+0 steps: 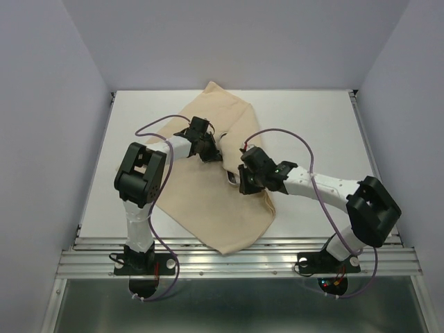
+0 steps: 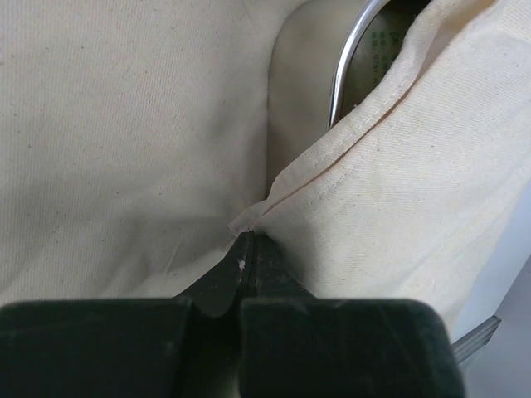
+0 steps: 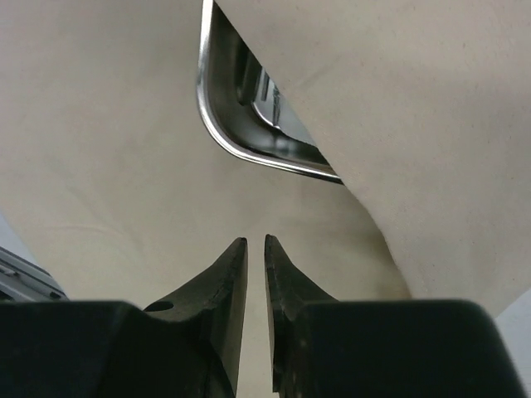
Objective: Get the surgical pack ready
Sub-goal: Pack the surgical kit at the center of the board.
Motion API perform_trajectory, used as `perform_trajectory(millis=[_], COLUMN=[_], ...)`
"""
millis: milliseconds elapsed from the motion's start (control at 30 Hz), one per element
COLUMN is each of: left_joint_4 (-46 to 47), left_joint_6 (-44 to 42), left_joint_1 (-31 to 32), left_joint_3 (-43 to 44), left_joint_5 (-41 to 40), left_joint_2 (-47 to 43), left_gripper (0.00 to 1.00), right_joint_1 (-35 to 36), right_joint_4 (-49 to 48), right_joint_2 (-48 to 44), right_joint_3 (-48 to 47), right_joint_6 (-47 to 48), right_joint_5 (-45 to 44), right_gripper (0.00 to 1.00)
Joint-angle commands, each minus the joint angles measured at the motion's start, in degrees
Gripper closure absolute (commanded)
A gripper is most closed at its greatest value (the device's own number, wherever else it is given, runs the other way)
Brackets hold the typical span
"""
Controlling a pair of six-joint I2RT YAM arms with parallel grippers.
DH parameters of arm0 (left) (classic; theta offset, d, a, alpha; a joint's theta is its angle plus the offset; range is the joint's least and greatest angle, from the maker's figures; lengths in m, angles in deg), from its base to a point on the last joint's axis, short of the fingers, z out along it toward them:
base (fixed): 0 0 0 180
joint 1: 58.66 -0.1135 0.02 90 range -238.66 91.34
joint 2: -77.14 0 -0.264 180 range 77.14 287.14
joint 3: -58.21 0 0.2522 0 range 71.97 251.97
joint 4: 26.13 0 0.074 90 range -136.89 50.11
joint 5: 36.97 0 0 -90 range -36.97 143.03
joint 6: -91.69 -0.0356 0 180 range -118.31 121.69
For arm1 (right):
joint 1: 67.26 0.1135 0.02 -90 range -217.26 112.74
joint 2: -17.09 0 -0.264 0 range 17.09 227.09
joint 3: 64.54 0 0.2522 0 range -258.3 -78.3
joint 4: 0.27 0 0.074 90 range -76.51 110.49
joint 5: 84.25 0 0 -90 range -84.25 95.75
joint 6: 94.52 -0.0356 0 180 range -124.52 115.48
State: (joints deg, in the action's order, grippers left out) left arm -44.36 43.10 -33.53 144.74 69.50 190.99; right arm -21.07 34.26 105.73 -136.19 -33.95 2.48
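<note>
On the left, we are seeing the left gripper [image 2: 249, 246] pinching shut on a hemmed corner of the cloth [image 2: 124, 133], a soft beige sheet that is lying spread and partly folded across the middle of the table [image 1: 312, 118]. We are judging the cloth light and limp. It is going to sag, crease and drag wherever it is not held, so a stitched hem or a corner, where the layers are thicker, is looking like the surest place to take hold.

At the centre, the tray [image 3: 232, 124] is sitting on the cloth with a flap draped over most of it, and only one rounded corner and another stretch of its bright rim are showing. We are reading it as stiff, smooth and likely slippery, and heavy enough to anchor the fabric beneath. What is lying inside it we cannot make out.

On the right, the right gripper [image 3: 255, 249] is hovering just beside that exposed corner, its jaws standing narrowly apart with nothing between them. We are judging that any pull on the fabric needs to be gentle, since a tug could be shifting the tray along with it.
</note>
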Motion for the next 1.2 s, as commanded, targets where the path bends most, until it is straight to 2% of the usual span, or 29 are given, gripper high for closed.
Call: perform_trajectory(millis=[0, 167, 467, 600, 1167], left_joint_4=[0.60, 1.04, 1.04, 1.04, 1.22], left_joint_6=[-0.72, -0.54, -0.63, -0.71, -0.98], left_joint_1=[0.98, 0.98, 0.98, 0.98, 0.98], left_joint_3=[-0.70, -0.88, -1.05, -1.32, -1.84], left_joint_5=[2.16, 2.52, 3.13, 3.31, 3.66], left_joint_2=[1.03, 1.21, 1.56, 1.47, 1.29], left_gripper=[1.00, 1.00, 1.00, 1.00, 1.00], right_joint_1=[0.73, 0.74, 0.74, 0.74, 0.12], right_joint_4=[-2.14, -3.28, -3.20, -3.20, -3.02], right_joint_2=[-0.06, 2.93, 8.74, 9.18, 8.21], right_joint_3=[1.81, 1.90, -4.51, -5.92, -4.16], right_joint_6=[-2.38, -2.39, -1.95, -2.47, -2.74], right_joint_5=[0.37, -0.94, -6.48, -8.94, -9.74], right_gripper=[0.80, 0.80, 0.80, 0.80, 0.79])
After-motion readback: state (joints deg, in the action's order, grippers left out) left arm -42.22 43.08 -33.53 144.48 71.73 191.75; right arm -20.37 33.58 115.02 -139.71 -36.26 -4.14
